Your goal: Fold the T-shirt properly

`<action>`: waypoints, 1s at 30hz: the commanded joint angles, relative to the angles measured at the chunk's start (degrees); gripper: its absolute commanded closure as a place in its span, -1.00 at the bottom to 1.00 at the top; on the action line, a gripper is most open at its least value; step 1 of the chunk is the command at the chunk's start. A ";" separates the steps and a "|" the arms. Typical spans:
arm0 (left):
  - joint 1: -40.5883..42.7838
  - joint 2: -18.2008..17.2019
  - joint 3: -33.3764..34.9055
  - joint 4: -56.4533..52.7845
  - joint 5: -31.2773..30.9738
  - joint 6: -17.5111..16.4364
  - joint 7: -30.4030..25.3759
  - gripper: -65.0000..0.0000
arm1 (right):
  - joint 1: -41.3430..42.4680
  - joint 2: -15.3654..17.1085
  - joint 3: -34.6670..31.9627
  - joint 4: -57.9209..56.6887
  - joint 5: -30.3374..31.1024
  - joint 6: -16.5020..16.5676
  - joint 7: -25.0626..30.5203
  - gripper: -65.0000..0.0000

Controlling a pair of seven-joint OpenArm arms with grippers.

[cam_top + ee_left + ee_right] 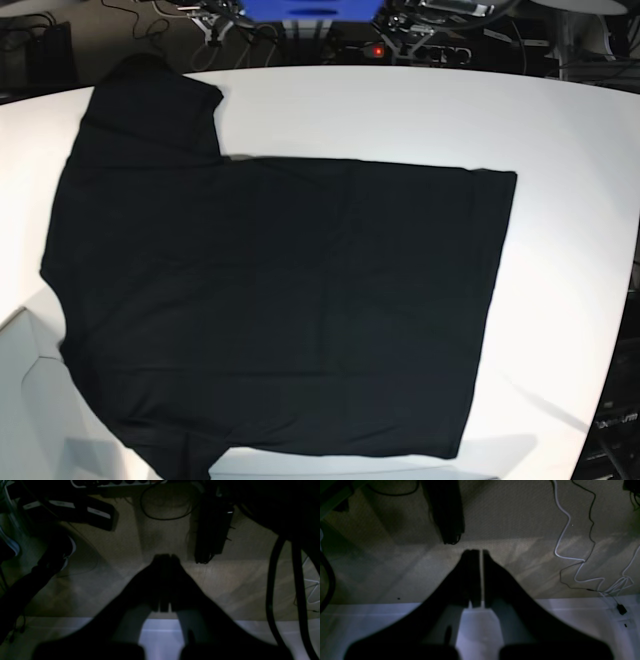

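Note:
The black T-shirt [280, 300] lies spread flat on the white table [400, 110] in the base view. Its collar end is at the left, one sleeve reaches the far left corner, and its hem is at the right. No print or label shows. Both arms appear at the top of the base view. In the left wrist view my left gripper [165, 557] is shut with nothing in it, hanging past the table's white edge [160, 632] over the carpet. My right gripper [480, 552] is likewise shut and empty, with only a thin slit between its fingers, over the carpet beyond the table edge [570, 610].
White and black cables [566, 537] trail over the carpet at the right. A black post [447, 510] stands ahead of the right gripper. Thick black cables [272, 580] and a power strip [120, 483] lie near the left gripper. Equipment [300, 25] crowds the table's far edge.

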 commanded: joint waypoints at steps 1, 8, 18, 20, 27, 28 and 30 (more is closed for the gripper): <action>0.27 -0.04 0.14 0.14 0.25 0.32 -0.23 1.00 | -0.36 -0.10 -0.06 -0.05 0.21 1.06 -0.38 1.00; 0.97 -0.04 0.23 0.14 0.34 0.23 -0.14 1.00 | -3.00 -0.01 0.03 4.17 0.21 0.89 -0.65 1.00; 1.76 -0.04 0.05 0.14 0.25 0.23 -0.14 1.00 | -4.84 -0.01 0.12 9.62 0.21 0.89 -5.31 1.00; 1.76 -0.04 0.05 0.23 0.25 0.23 -0.14 1.00 | -4.84 -0.01 0.12 9.62 0.21 0.89 -5.31 1.00; 1.85 -0.04 -0.03 0.67 0.25 0.23 -0.23 1.00 | -5.81 -0.01 0.03 10.06 0.21 0.89 -5.04 1.00; 2.20 -0.13 -0.03 1.81 0.25 0.23 -0.23 1.00 | -6.07 -0.01 0.03 11.20 0.21 0.89 -5.04 1.00; 4.93 -1.18 -0.03 5.86 0.25 0.23 -0.23 1.00 | -8.54 -0.01 -0.06 13.92 0.21 0.89 -5.04 1.00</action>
